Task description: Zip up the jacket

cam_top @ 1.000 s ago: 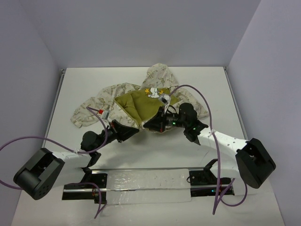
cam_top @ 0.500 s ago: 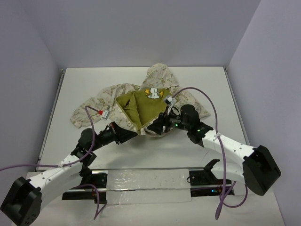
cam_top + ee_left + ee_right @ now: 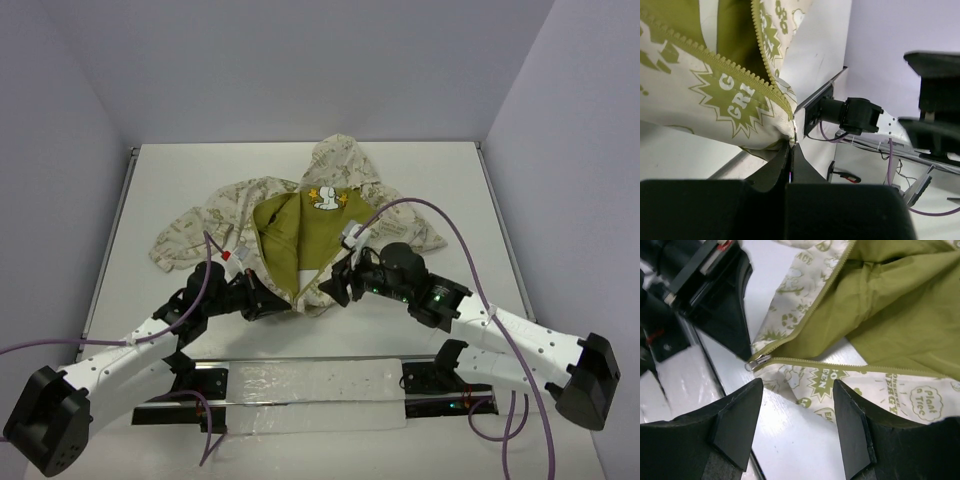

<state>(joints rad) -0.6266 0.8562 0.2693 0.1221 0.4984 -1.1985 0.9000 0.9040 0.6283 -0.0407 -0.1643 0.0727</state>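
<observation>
The jacket [image 3: 330, 200] lies open on the white table, cream print outside, olive lining and a white cartoon patch [image 3: 326, 199] showing. My left gripper [image 3: 284, 300] is shut on the jacket's bottom hem [image 3: 785, 131], right at the foot of the olive zipper [image 3: 730, 65]. My right gripper [image 3: 336, 289] stands open just right of it. In the right wrist view its fingertips [image 3: 754, 390] sit on either side of bare table and cream hem. The metal zipper slider [image 3: 756, 361] lies just beyond them, at the bottom of the two tooth rows, held at its lower end by the left gripper. The left gripper's black fingers [image 3: 735, 315] press in on the slider.
A shiny metal plate [image 3: 310, 385] with both arm bases runs along the near table edge. Purple cables [image 3: 440, 215] loop over the arms. Grey walls close in the table [image 3: 450, 170] at the back and sides. A jacket sleeve [image 3: 185, 240] spreads to the left.
My right gripper has opened and let go near the zipper bottom. Both grippers and the jacket's hem have shifted toward the near edge, and the front now lies wider open.
</observation>
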